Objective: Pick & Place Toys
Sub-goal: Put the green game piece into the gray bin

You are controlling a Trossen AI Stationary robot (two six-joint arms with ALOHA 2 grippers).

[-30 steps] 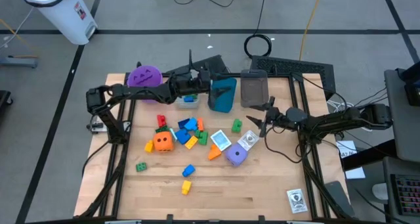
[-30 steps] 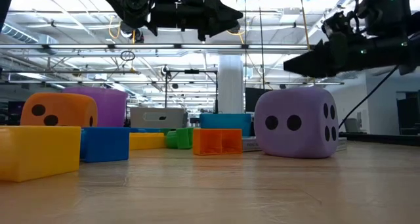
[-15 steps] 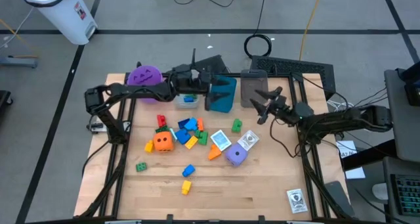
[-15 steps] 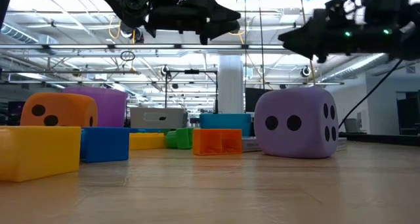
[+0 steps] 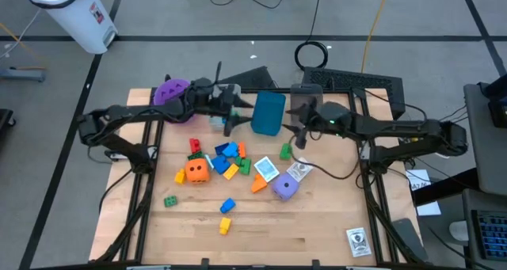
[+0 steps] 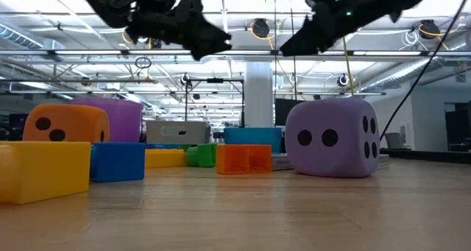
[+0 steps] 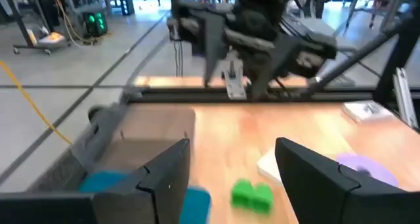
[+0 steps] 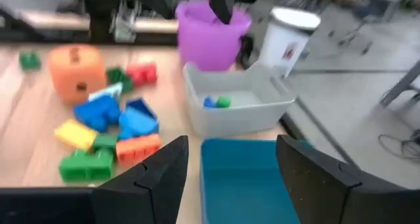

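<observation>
Both hands hang empty with fingers apart above the bins at the bench's far edge: the left hand point(image 5: 230, 121) by the clear bin point(image 8: 236, 109), the right hand point(image 5: 299, 135) beside the blue bin point(image 5: 268, 112). The toys point(image 5: 226, 161) lie mid-bench. They crowd together, so a descent could nudge neighbours or clip a bin wall. The right wrist view shows bricks already inside the clear bin.

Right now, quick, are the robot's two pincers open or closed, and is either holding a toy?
Left pincer: open, holding nothing.
Right pincer: open, holding nothing, above the blue bin.
</observation>
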